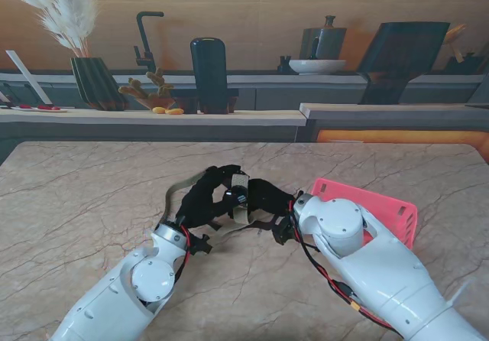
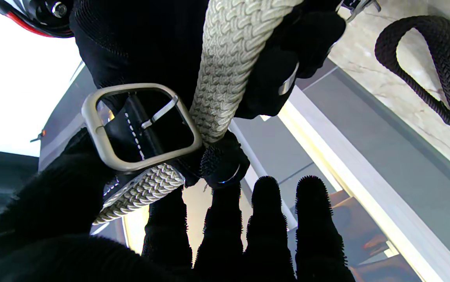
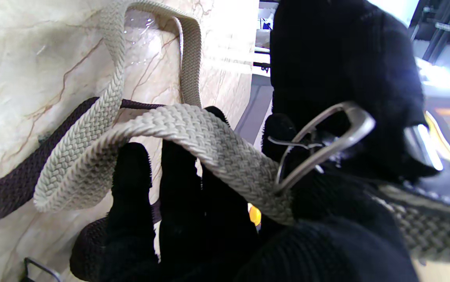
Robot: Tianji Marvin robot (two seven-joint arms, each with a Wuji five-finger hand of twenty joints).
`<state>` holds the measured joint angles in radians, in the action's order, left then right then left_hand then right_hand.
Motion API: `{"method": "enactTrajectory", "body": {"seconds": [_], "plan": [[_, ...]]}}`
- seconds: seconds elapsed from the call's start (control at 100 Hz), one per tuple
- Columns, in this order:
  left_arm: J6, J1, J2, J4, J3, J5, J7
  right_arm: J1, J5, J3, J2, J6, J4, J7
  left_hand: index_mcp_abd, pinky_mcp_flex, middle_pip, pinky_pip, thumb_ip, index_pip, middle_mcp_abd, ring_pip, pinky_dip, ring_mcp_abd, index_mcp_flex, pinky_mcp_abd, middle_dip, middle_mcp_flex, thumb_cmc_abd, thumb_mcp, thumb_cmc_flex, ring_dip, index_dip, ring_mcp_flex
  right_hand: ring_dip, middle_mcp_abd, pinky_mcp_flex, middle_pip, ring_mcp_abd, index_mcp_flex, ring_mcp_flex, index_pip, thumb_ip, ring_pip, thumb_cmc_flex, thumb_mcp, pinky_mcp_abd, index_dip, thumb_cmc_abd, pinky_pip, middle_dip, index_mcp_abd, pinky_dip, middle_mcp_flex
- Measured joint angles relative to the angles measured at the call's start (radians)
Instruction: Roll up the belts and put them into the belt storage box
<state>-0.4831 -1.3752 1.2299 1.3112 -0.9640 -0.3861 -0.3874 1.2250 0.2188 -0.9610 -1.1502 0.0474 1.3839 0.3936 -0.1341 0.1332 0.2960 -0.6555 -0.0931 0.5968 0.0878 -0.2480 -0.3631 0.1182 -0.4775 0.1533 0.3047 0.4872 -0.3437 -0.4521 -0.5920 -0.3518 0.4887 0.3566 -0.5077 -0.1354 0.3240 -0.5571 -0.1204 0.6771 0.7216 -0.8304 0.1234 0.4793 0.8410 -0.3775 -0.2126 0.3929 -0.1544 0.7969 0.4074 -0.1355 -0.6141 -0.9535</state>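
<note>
Looks like a mock kitchen: a marble table (image 1: 92, 203) set before a printed backdrop, faucet (image 1: 145, 39) and pot (image 1: 327, 41) pictured.

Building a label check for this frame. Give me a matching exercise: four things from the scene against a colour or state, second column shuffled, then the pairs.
Things:
1. beige braided belt
2. dark braided belt
3. storage box
4. buckle

Colour or state:
A. pink, on the table behind the right arm
B. lying on the marble table
C. metal square frame, at the belt end held by the left robot hand
D. held up between both robot hands

Pairs: 1-D, 2-B, 3-A, 4-C
</note>
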Motion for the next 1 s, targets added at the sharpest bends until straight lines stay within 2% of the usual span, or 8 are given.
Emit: {"method": "enactTrajectory", "body": {"seconds": [0.05,0.16,0.22,0.34,0.49,0.66,0.79,1.0], "plan": [[0.002,-0.003,0.0,0.004,0.0,0.015,0.006,-0.004,-0.033,0.009,0.005,-0.034,-0.004,0.001,-0.003,0.001,0.001,-0.003,0.0,0.005,-0.008,-0.008,0.0,0.0,-0.015,0.003,0.001,0.013,0.0,0.07,-0.055,-0.005,0.002,0.011,-0.001,0.002,0.0,0.0,0.0,0.0,0.0,0.0,0.0,0.0,0.0,0.009,0.0,0.001,0.001,-0.003,0.0,-0.01,0.0,0.0],[0.01,-0.009,0.001,0.012,0.001,0.052,0.017,-0.01,-0.071,0.019,0.014,-0.069,-0.009,0.0,-0.008,0.015,0.007,-0.038,-0.004,0.068,-0.023,-0.023,-0.002,-0.001,-0.065,0.01,0.004,0.088,0.043,0.37,-0.272,-0.017,-0.004,0.043,-0.002,0.003,0.001,0.0,0.0,-0.011,0.0,0.0,0.0,0.0,0.001,0.02,0.0,0.004,0.012,-0.019,0.0,-0.023,-0.001,0.0],[0.022,-0.014,0.002,0.021,0.001,0.065,0.019,-0.01,-0.079,0.022,0.017,-0.07,-0.01,-0.006,-0.008,0.026,0.026,-0.054,-0.018,0.112,-0.047,-0.036,-0.007,-0.003,-0.112,0.013,0.019,0.129,0.067,0.444,-0.35,-0.021,-0.006,0.07,-0.004,0.003,0.001,0.0,0.0,-0.014,0.0,0.0,0.0,0.0,0.005,0.027,0.0,0.004,0.014,-0.019,0.0,-0.024,-0.006,0.0],[0.046,-0.026,0.007,0.041,0.0,0.101,0.022,-0.01,-0.093,0.025,0.019,-0.07,-0.01,-0.021,0.044,0.047,0.057,-0.101,-0.021,0.208,-0.057,-0.067,-0.025,-0.005,-0.138,0.027,0.034,0.209,0.109,0.454,-0.415,-0.031,0.012,0.124,-0.013,0.003,0.002,0.0,-0.002,-0.023,0.01,0.0,0.0,0.001,0.01,0.039,-0.004,0.004,0.017,-0.02,0.001,-0.032,-0.012,0.0],[0.093,-0.042,0.012,0.073,-0.006,0.139,0.034,-0.002,-0.102,0.018,0.013,-0.041,-0.001,-0.055,0.132,0.066,0.056,-0.15,-0.021,0.273,-0.043,-0.107,-0.04,-0.006,-0.089,0.038,0.042,0.222,0.173,0.535,-0.519,-0.053,0.165,0.17,-0.027,0.003,0.013,-0.004,-0.005,-0.024,0.017,-0.011,-0.001,0.023,0.008,0.042,-0.01,-0.025,0.011,-0.02,0.012,-0.033,-0.025,0.0],[0.106,-0.054,0.012,0.094,-0.014,0.208,0.081,-0.001,-0.132,0.018,0.007,-0.014,0.003,-0.07,0.201,0.079,0.049,-0.163,-0.023,0.298,-0.022,-0.125,-0.048,0.001,-0.076,0.045,0.039,0.219,0.183,0.537,-0.554,-0.054,0.226,0.203,-0.036,-0.001,0.022,-0.021,-0.006,-0.064,0.017,-0.011,0.002,0.037,-0.098,-0.207,-0.01,-0.047,-0.151,-0.02,0.012,0.025,-0.046,0.032],[0.103,-0.061,0.012,0.096,-0.014,0.218,0.081,-0.009,-0.191,0.026,0.007,-0.027,-0.008,-0.077,0.219,0.086,0.05,-0.176,-0.023,0.302,0.004,-0.121,-0.05,0.038,-0.076,0.046,0.039,0.232,0.183,0.537,-0.556,-0.05,0.227,0.205,-0.039,-0.016,0.035,-0.033,-0.006,-0.071,0.017,0.123,0.023,0.048,-0.214,-0.426,-0.009,0.067,-0.29,-0.013,0.013,0.039,-0.049,0.127],[0.106,-0.072,0.018,0.107,-0.019,0.246,0.066,-0.013,-0.315,0.039,0.011,-0.103,-0.021,-0.14,0.234,0.121,0.102,-0.204,-0.023,0.335,0.04,-0.106,-0.061,0.051,-0.041,0.046,0.04,0.295,0.182,0.538,-0.566,-0.032,0.227,0.204,-0.04,-0.017,0.036,-0.032,0.0,-0.118,0.017,0.155,0.022,0.06,-0.288,-0.516,-0.018,0.134,-0.422,-0.007,0.003,0.039,-0.025,0.244]]}}
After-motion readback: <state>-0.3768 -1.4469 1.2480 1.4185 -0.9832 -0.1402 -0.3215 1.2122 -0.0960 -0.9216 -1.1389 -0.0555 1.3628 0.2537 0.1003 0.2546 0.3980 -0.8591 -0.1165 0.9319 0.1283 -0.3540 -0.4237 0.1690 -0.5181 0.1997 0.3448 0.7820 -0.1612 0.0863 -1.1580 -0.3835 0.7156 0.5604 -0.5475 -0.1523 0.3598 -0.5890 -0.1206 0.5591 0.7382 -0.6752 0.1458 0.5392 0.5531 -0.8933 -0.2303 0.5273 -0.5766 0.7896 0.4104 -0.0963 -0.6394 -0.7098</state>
